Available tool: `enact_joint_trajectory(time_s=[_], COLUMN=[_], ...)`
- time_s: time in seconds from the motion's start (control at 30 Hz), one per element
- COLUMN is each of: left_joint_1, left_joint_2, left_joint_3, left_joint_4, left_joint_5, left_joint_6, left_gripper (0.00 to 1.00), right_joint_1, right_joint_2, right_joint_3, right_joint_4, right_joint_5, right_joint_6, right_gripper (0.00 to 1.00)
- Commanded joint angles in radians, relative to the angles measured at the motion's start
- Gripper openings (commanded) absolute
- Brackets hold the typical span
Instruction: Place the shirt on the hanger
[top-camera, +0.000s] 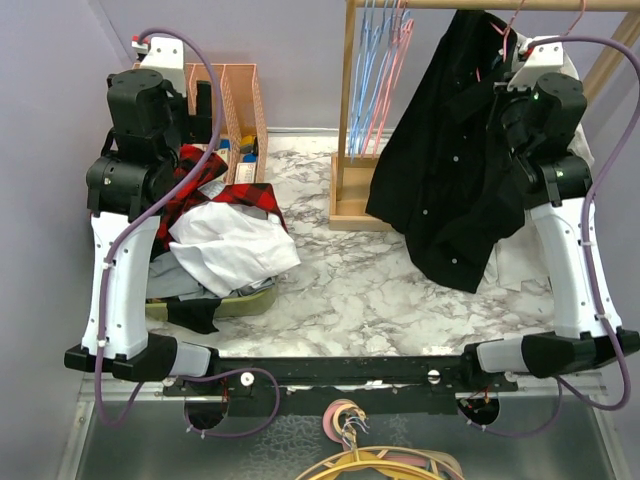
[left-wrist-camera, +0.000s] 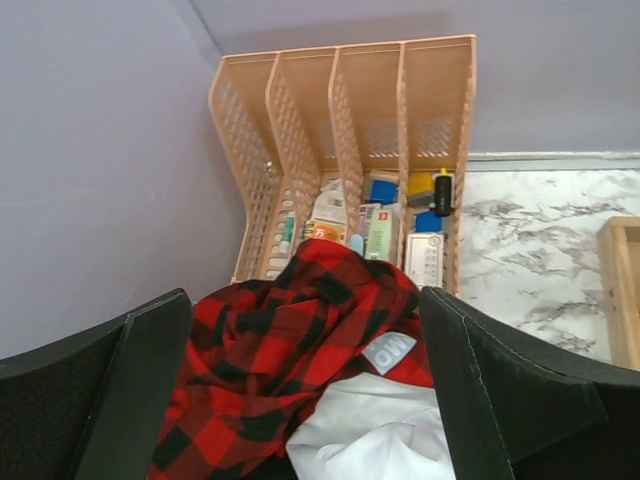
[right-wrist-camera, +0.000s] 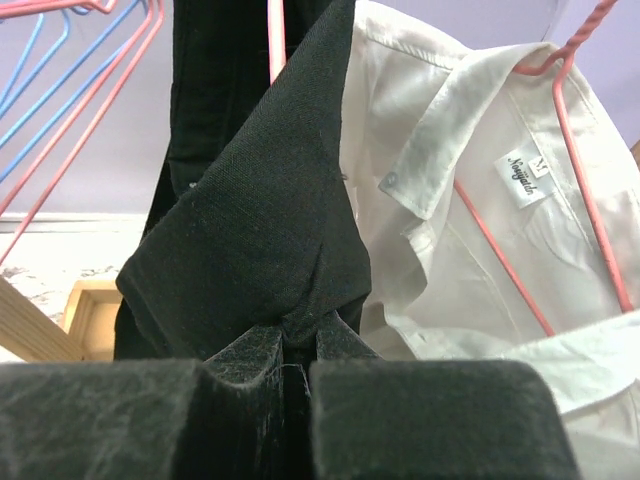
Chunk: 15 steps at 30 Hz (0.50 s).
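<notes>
Our right tool (right-wrist-camera: 298, 350) is clamped shut on a fold of the black shirt (right-wrist-camera: 250, 220), which hangs lengthwise from the rail (top-camera: 430, 4) at the counter's far right corner, down toward the counter. The pink wire hanger (right-wrist-camera: 272, 30) shows just above the pinch, beside the cloth, so we judge the fabric must travel upward and over it. Our left tool (left-wrist-camera: 305, 395), jaws wide and holding nothing, hovers over the plaid garment (left-wrist-camera: 270, 350) at the far left, well apart.
</notes>
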<state>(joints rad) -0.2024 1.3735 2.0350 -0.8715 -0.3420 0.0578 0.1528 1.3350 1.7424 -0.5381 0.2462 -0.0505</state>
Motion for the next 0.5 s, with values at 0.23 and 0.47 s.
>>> enact_joint_trajectory(time_s=[0.23,0.47], left_joint_1=[0.069,0.118], left_joint_2=[-0.032,-0.005], left_joint_3=[-0.033,-0.053], left_joint_4=[0.043,0.046], left_joint_5=[-0.098,-0.006], left_joint_6=[-0.003,-0.013], left_gripper=[0.97,0.97], right_joint_1=[-0.137,-0.219], right_joint_2=[0.122,0.138], right_joint_3=[0.12,0.079], right_joint_4=[0.043,0.036], right_joint_5=[-0.217,-0.286], right_joint_6=[0.106,0.154], right_gripper=[0.01,0.01])
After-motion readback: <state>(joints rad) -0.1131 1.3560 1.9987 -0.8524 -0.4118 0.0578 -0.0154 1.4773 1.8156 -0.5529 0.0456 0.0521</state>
